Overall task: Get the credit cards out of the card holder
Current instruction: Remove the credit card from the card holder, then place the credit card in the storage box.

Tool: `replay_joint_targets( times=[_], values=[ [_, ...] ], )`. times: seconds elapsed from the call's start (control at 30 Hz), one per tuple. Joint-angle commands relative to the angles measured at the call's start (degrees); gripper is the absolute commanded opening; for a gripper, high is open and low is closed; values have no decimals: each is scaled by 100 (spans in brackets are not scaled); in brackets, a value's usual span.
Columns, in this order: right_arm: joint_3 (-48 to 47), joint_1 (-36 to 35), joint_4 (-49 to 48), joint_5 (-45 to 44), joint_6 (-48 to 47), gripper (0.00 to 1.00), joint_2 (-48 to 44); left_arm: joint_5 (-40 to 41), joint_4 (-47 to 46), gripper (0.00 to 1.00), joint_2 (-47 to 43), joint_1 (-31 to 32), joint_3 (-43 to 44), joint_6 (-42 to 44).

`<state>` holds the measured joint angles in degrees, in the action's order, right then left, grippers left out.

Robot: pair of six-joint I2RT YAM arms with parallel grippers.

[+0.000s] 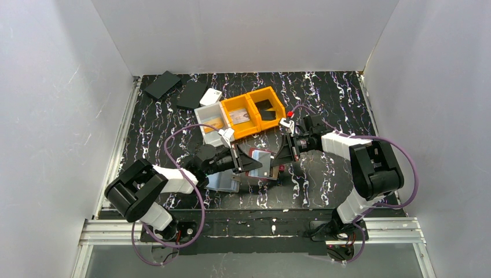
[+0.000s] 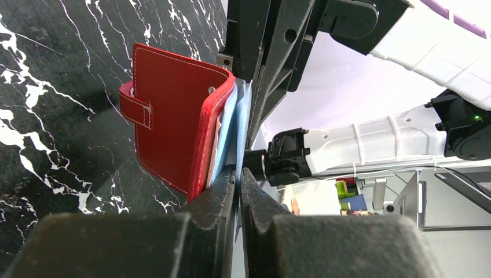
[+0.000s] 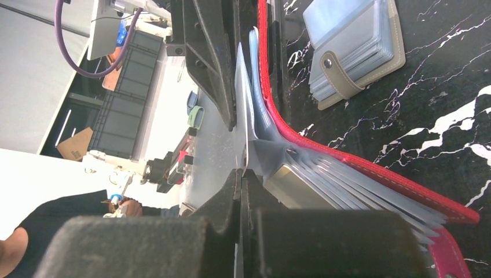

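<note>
Nearest on the black marbled worktop [image 1: 330, 104], just right of the left arm's forearm: a grey card holder [image 1: 223, 180], lying flat with its clear sleeves upward and a snap strap at one side. Just beyond it, reaching in from the left, the left fingers [image 2: 220, 194], pressed together on the edge of the pale plastic sleeves [image 2: 228, 133] of the red card holder [image 1: 263, 164]. Red card holder at mid-worktop, between the two arms, cover swung open, strap hanging off its outer face, sleeves fanned out from the spine. Whether resting on the surface or lifted, cannot tell. Opposite, coming from the right, the right fingers [image 3: 223, 200], likewise closed tight on one thin clear sleeve of the same holder, tips nearly meeting the left ones. Farther back, a row of three bins side by side: white bin [image 1: 209, 120] on the left, then two orange bins [image 1: 255, 110], a pale card-like item in the middle one, something dark in the right one. At the far left corner, two flat black pieces [image 1: 162, 84] and a small white object [image 1: 210, 96].
</note>
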<state>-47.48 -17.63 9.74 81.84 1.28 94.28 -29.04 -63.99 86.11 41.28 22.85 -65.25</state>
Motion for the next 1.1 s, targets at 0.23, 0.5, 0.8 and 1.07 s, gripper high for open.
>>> replay_joint_targets(
  times=[0.23,0.5,0.8,1.07],
  values=[
    [-93,151,27,90,-87,1,127,14,-884,2,274,-274,-226,-303],
    [203,424,-626,-405,414,1,91,0,-1151,2,377,-521,-451,-385],
    [27,837,231,-870,-420,1,-128,-137,-857,1,1464,-796,-393,-469],
    [73,901,28,-740,-277,1,-139,191,608,7,921,-801,-476,-175]
  ],
)
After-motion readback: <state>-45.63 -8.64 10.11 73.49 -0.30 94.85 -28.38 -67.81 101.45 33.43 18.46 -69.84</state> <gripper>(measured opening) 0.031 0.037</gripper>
